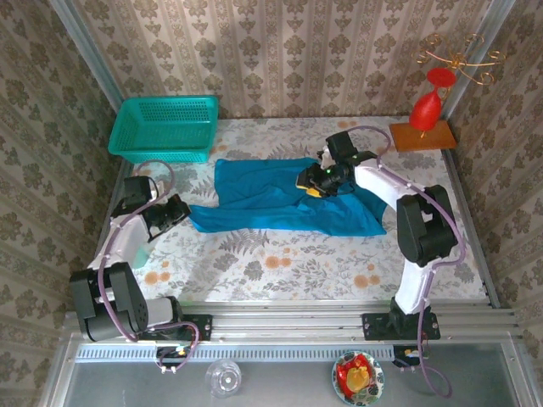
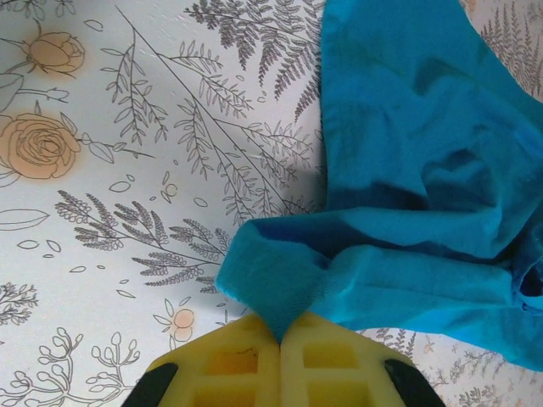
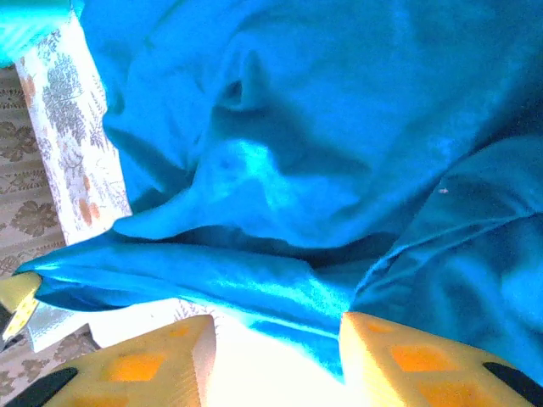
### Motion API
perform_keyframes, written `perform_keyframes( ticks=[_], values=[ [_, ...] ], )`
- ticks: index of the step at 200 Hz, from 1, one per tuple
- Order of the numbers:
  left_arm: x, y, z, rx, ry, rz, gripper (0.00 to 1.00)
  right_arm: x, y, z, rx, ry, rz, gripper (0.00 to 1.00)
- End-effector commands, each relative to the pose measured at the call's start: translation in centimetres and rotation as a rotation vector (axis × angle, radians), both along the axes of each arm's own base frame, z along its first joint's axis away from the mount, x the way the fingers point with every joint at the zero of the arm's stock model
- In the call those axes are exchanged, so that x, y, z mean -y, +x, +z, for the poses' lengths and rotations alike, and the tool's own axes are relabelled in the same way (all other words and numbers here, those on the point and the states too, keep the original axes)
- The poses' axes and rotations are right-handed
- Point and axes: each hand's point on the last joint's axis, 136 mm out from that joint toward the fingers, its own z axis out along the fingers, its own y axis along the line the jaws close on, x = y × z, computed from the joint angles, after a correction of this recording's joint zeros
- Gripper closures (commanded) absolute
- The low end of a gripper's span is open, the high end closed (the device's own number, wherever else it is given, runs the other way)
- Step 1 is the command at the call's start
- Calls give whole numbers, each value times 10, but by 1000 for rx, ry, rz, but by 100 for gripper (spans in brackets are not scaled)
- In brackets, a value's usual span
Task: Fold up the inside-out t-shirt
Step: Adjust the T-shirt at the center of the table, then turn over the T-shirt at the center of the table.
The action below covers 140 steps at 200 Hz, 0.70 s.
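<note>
left gripper (image 2: 280,341) clamps t-shirt (image 1: 271,203) left corner | right gripper (image 3: 277,332) fingers wide over far-right fabric, seemingly ungripped | pinch one layer, then pull taut

No text, label, brand, number or sign can be read anywhere, whether on the inside-out t-shirt (image 1: 263,202), the teal basket (image 1: 161,153), the floral tablecloth (image 1: 254,263) or the patterned walls (image 1: 280,51).

Overhead view is bright and evenly lit, with faint shadows. Left wrist view is sharp; the t-shirt (image 2: 407,170) throws a soft shadow on the bench (image 2: 102,254) toward 9 o'clock. Right wrist view is overexposed, with white glare at 6 o'clock and blurred jaws.
</note>
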Motion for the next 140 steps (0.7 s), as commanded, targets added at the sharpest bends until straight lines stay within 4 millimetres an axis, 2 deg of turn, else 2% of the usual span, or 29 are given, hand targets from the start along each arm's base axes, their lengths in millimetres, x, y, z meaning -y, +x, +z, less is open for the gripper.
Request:
perform_keyframes(
  ticks=[1,18,32,70,106,140],
  values=[
    [4,0,8,16,-3,-14,100,41,-14,5,-7,-149,-65,54],
    [4,0,7,15,-4,-15,100,58,-19,-2,-14,-241,-87,53],
    [5,0,6,13,-3,-16,100,63,-16,-10,-24,-261,-100,52],
    [4,-1,3,9,2,-24,100,58,13,-19,-36,-266,-105,51],
    [4,-3,1,5,3,-21,100,58,35,-39,-72,-304,-124,52],
    [3,-6,-2,-2,11,-21,100,54,43,-57,-121,-311,-116,56]
  ],
)
